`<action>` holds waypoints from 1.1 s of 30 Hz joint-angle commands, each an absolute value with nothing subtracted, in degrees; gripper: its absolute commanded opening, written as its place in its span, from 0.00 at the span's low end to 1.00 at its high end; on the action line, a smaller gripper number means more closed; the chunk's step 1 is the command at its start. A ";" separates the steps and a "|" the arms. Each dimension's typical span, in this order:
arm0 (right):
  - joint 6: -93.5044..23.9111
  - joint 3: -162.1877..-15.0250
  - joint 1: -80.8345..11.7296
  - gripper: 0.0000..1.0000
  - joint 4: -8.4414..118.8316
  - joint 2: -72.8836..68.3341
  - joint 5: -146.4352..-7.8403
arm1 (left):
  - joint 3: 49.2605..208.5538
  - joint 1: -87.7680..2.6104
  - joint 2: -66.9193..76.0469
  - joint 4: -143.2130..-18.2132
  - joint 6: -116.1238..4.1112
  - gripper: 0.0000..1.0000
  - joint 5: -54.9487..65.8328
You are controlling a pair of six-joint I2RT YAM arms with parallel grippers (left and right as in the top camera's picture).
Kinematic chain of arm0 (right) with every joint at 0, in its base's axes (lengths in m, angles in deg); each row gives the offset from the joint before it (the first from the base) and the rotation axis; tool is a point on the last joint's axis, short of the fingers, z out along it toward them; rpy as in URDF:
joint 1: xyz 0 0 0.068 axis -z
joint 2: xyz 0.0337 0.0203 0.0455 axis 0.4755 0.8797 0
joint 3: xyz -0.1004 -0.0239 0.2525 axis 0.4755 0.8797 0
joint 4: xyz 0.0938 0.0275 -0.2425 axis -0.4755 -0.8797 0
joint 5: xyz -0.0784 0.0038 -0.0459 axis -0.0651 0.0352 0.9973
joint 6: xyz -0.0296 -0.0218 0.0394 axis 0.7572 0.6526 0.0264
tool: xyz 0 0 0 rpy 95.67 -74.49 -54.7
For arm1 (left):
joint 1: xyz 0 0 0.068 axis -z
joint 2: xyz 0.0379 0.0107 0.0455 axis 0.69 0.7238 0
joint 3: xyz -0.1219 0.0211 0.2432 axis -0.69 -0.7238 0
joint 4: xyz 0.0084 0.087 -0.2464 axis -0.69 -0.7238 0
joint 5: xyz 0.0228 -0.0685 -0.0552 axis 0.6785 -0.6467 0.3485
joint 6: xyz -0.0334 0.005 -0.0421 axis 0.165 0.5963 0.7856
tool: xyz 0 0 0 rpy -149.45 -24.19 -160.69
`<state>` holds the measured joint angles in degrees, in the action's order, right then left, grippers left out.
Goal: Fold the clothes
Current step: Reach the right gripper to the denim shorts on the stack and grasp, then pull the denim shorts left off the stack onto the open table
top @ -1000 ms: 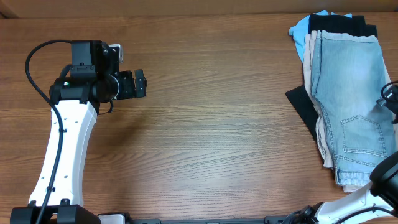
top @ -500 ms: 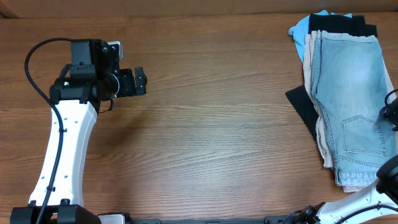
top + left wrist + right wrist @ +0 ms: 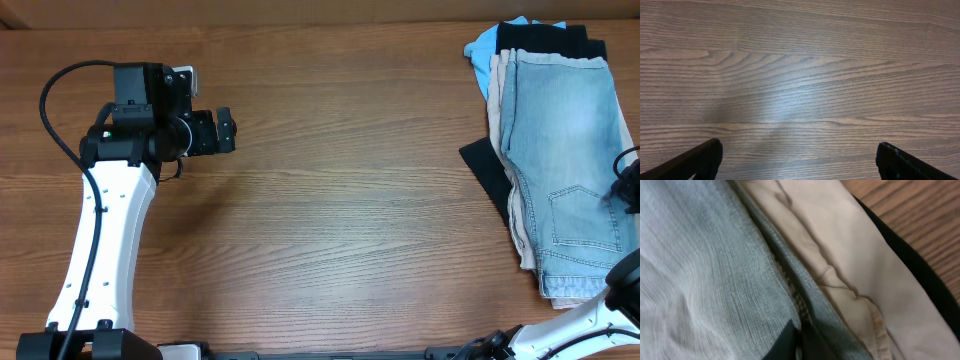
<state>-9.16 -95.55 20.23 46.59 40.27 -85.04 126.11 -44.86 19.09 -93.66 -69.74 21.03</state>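
text: none legible | labels: none | numbers: none

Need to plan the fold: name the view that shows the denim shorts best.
Overhead: the denim shorts lie nearly whole atop the other clothes, pocket and hem visible. Right wrist shows a close patch of denim and seam. Left wrist shows just table.

Left arm [image 3: 100,230]: white link runs up from the near-edge base, black wrist bent sideways. Left gripper [image 3: 227,131] points toward the right arm's side, jaws spread wide. Right arm [image 3: 585,322] is mostly cut off at the overhead's right edge. Right gripper [image 3: 799,341] is low, jaws pinched together on the denim shorts [image 3: 700,255] seam.
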 commanded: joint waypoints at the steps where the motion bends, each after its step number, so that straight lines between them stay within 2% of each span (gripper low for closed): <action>1: -11.65 -95.17 20.10 0.04 46.77 41.08 -85.96 | 127.22 -45.10 19.48 -93.29 -69.55 1.00 19.91; 6: -13.07 -100.29 19.01 0.04 40.80 36.73 -95.38 | 129.02 -45.17 19.42 -91.43 -69.55 1.00 19.91; 12: -13.64 -105.84 11.88 0.04 31.78 29.76 -96.21 | 132.89 -45.17 19.44 -91.28 -69.57 1.00 20.13; 18: -16.83 -107.17 -5.01 0.04 25.20 23.64 -96.27 | 133.85 -45.23 19.42 -91.26 -69.55 1.00 21.59; 20: -21.27 -107.15 -16.18 0.04 25.13 23.40 -97.76 | 133.91 -45.56 19.42 -91.26 -69.55 1.00 23.87; 22: -25.75 -106.98 -26.91 0.04 27.49 23.46 -97.67 | 133.91 -46.74 19.44 -91.26 -69.57 1.00 26.10; 33: -40.46 -107.00 -65.05 0.04 45.17 26.17 -88.65 | 133.93 -52.51 19.44 -91.22 -69.57 1.00 27.76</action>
